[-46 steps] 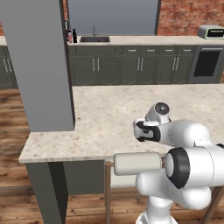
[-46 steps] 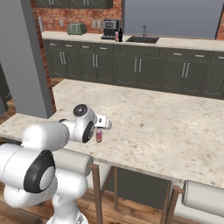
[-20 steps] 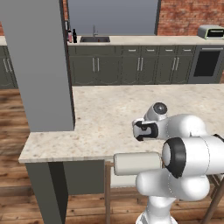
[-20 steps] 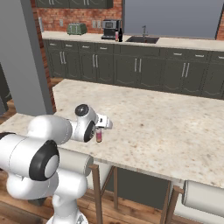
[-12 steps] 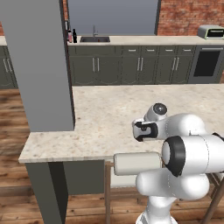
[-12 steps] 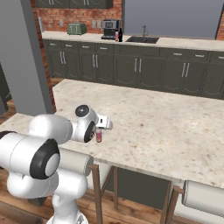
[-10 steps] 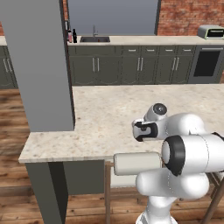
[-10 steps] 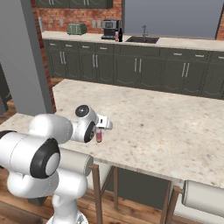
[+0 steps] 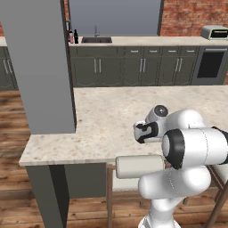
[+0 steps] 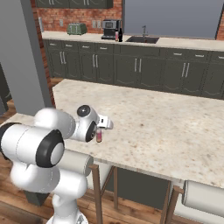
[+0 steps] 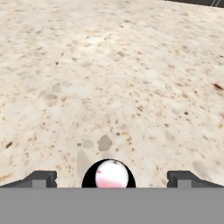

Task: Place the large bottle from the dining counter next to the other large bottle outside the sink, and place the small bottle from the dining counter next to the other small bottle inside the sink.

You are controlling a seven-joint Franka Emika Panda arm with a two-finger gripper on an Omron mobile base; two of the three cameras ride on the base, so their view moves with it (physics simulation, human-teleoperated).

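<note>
The two-finger gripper (image 11: pixel 111 179) hangs spread to its widest, holding nothing, pointed down at the dining counter, a long beige speckled stone slab (image 10: pixel 175 127), and the short slim pinkish-red bottle (image 10: pixel 99 136) stands directly beneath it; in the hand view its round top (image 11: pixel 110 175) sits midway between the two dark fingertips (image 11: pixel 40 178), with clear stone on either side. The step in hand appears to be the approach to grasp this small bottle. To do it well, the hand should probably come straight down so the pads meet the body below the top rather than at the rim, keeping the bottle centred so neither finger nudges it over before closing. The bottle stands close to the near edge of the slab, on the robot's side, so a sideways push toward the base could send it off; beyond the gripper the slab runs wide and bare, giving ample room to lift and swing. To the gripper's left stands the wide plain grey pillar (image 9: pixel 40 67), which a broad swing should avoid. Far ahead, across the floor, the dark recessed sink with its curved grey faucet (image 10: pixel 142 39) sits in the wall worktop, two dark and pinkish bottles (image 10: pixel 118 35) just beside it, too small to tell apart.
</note>
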